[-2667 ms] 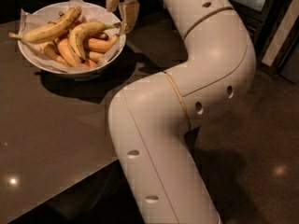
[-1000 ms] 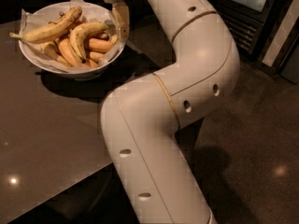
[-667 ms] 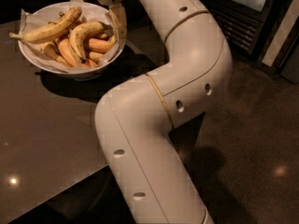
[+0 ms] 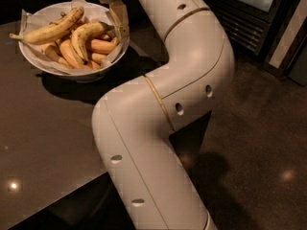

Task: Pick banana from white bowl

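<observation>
Since the earlier frames the arm [image 4: 158, 119] has swung further left, and the gripper [image 4: 103, 13] has gone from beside the white bowl [image 4: 67, 71] to over its right rim. From my station I see the fingers apart: one tan finger [image 4: 119, 18] points down just inside the rim, the other is cut off at the top edge. The banana [image 4: 88, 32] lies in the bowl on crinkled paper, its dark end just beside the lower finger, with a longer, straighter banana [image 4: 53, 28] to its left and stubby orange ones [image 4: 100, 46] beneath. The bowl sits near the far corner of a dark, glossy table [image 4: 43, 138]. The table's near edge runs diagonally under the arm's elbow. Right of the arm I have dark speckled floor [image 4: 259, 143], bounded by a cabinet with a grille [image 4: 249, 18].
</observation>
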Robot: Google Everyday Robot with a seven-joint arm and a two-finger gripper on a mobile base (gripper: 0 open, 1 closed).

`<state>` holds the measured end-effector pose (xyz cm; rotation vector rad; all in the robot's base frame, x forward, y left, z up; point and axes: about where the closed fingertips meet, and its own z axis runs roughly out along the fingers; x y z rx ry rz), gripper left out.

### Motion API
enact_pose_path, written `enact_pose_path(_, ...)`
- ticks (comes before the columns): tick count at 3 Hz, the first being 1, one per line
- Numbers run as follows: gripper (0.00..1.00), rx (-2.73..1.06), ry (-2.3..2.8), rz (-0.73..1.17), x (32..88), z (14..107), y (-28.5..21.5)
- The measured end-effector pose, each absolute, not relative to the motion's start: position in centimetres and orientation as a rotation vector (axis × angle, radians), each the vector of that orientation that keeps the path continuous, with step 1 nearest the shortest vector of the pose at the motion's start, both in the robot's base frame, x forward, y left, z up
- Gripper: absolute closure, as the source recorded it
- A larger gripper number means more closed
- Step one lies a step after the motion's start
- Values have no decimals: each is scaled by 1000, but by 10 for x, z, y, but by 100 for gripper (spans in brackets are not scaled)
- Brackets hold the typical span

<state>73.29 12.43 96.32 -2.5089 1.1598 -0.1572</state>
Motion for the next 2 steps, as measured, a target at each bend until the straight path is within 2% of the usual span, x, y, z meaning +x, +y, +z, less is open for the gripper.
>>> enact_pose_path(1,14,-2508,1162,-164,731,967,125)
enact_pose_path(2,19,-2506,1165,-172,729,971,127)
